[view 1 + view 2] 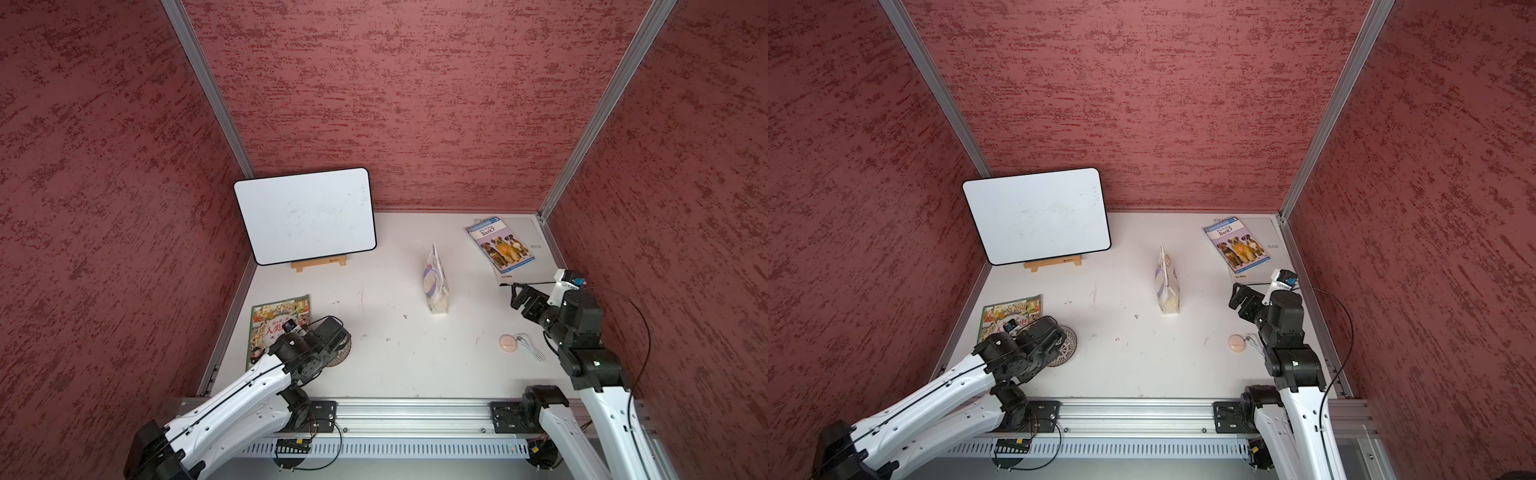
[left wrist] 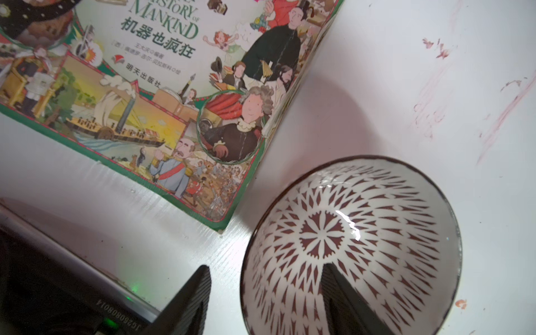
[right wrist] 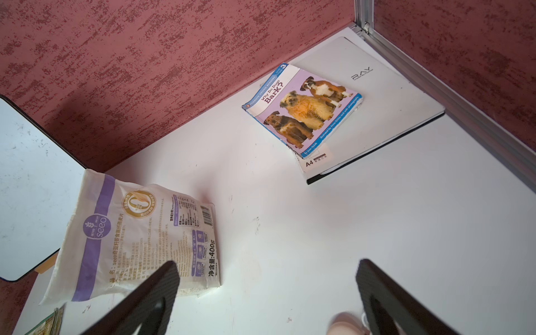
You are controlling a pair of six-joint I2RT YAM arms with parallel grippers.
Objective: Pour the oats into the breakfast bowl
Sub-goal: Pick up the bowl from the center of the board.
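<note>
The breakfast bowl (image 2: pixel 362 232), white with a dark red lattice inside and a dark rim, sits at the front left, half hidden under my left wrist in both top views (image 1: pixel 341 353) (image 1: pixel 1066 347). My left gripper (image 2: pixel 265 268) straddles its near wall, one finger inside and one outside, with gaps still showing. The oats stay in their white and purple pouch (image 1: pixel 435 282) (image 1: pixel 1167 282) (image 3: pixel 139 232), upright mid-table. My right gripper (image 1: pixel 517 293) (image 3: pixel 267 263) hangs open and empty to the pouch's right.
A whiteboard (image 1: pixel 305 216) leans on a wooden stand at the back left. A picture book (image 1: pixel 278 316) lies beside the bowl. A dog book (image 1: pixel 500 245) lies on a white folder at the back right. A pink disc (image 1: pixel 508 343) and white cable (image 1: pixel 530 345) lie under my right arm.
</note>
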